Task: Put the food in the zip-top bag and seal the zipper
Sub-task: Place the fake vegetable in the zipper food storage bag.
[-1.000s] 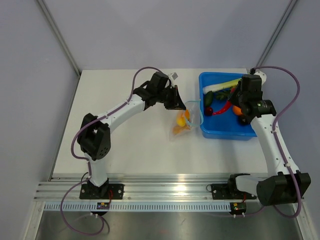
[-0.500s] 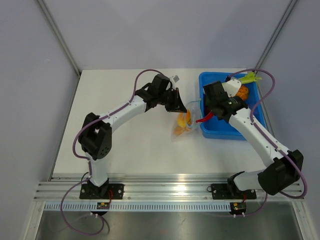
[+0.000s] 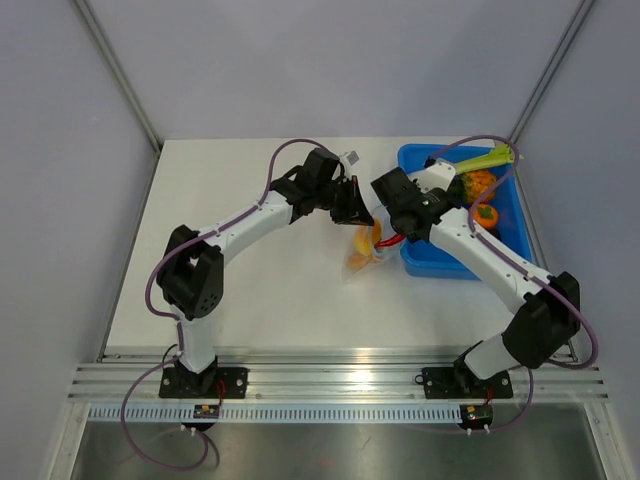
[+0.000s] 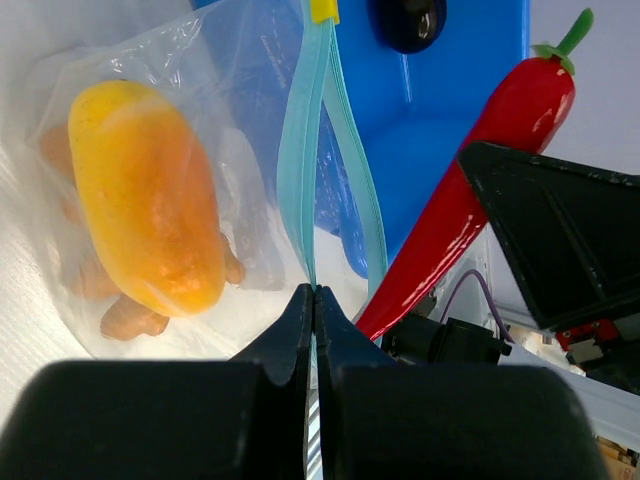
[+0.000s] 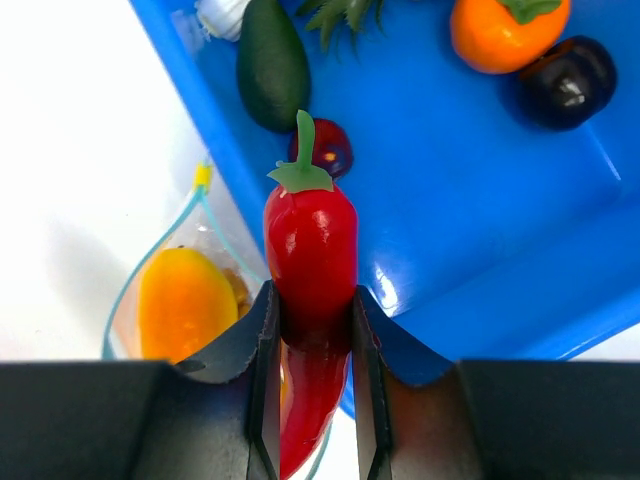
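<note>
The clear zip-top bag (image 3: 366,247) lies on the white table next to the blue tray, with a yellow oblong piece (image 4: 145,195) and an orange cluster (image 4: 125,318) inside. My left gripper (image 4: 314,292) is shut on the blue-green zipper strip (image 4: 300,140) and holds the mouth open. My right gripper (image 5: 310,315) is shut on a glossy red chili (image 5: 310,250), held over the bag's mouth at the tray's left wall. The chili also shows in the top view (image 3: 398,239) and the left wrist view (image 4: 470,170).
The blue tray (image 3: 500,262) at the right holds a leek stalk (image 3: 487,158), a round orange fruit with green top (image 5: 505,28), a dark plum (image 5: 567,80), a dark green piece (image 5: 272,65) and a dark red piece (image 5: 330,150).
My right arm has lifted the red chili out of the tray and carried it left to the bag's mouth. My left gripper has kept its hold on the zipper strip.
</note>
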Robot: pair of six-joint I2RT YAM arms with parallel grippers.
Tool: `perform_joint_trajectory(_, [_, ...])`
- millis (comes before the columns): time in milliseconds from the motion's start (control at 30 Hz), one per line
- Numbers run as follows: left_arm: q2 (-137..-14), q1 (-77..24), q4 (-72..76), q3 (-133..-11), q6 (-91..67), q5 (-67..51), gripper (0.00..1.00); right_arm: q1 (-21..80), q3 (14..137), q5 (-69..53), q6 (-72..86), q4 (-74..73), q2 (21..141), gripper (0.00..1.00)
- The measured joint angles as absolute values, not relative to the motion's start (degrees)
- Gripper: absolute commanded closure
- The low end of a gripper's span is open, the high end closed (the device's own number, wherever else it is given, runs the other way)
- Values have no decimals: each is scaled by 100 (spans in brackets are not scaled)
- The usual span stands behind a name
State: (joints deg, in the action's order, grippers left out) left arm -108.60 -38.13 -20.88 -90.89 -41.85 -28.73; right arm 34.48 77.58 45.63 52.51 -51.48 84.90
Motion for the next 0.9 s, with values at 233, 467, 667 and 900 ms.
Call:
perform_joint_trajectory(233, [-10860,-3813,-2091,-9089,-4185,-2897,100,3881,8027,4619,5505,-5264,8991,100])
perform_joint_trajectory(467, [-10860,-3813,-2088,-9089,-4185,-2936,100,4106,8025,4580,5701,-5413,9284,100])
perform_joint_trajectory(667, [-10860,-3813,-2088,-9089,-4185,-2941,100,4217,8001,4532,5874,-5441,9354,100])
perform_joint_trajectory(900, [-10860,-3813,-2088,-9089,-4187,-2969,100,4233,7839,4392,5800,-5258,9404,73])
